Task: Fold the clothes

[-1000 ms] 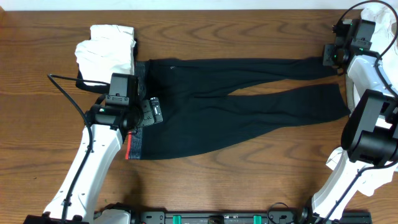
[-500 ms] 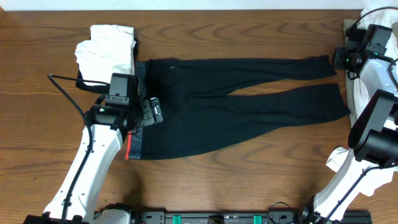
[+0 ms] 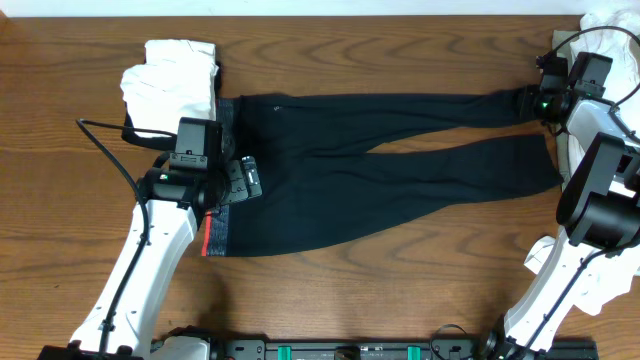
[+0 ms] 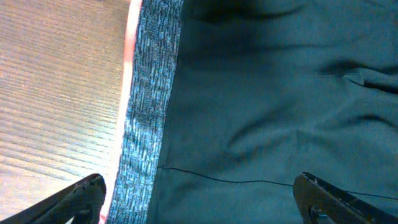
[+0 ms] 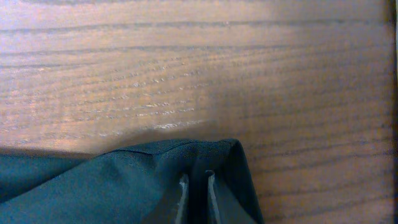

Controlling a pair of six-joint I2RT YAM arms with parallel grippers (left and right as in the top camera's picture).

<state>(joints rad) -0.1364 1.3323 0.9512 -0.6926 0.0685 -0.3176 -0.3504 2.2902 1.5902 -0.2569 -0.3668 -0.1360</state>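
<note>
Black leggings (image 3: 380,170) lie flat on the wooden table, legs pointing right, with a grey-blue waistband (image 3: 222,215) with a red edge at the left. My left gripper (image 3: 243,178) is open, well above the waistband end. In the left wrist view its fingertips (image 4: 199,205) straddle the waistband (image 4: 146,112) and the dark fabric (image 4: 280,93). My right gripper (image 3: 535,100) is at the end of the upper leg. In the right wrist view its fingers (image 5: 196,186) are shut on the leg's cuff (image 5: 124,180).
A stack of folded white clothes (image 3: 172,80) sits at the back left, touching the waistband corner. More white cloth (image 3: 610,20) lies at the back right corner. Bare wood (image 3: 400,300) lies in front of the leggings.
My right gripper swung right, off the end of the upper leg, then came back onto its cuff. The left arm and the leggings have not visibly moved.
</note>
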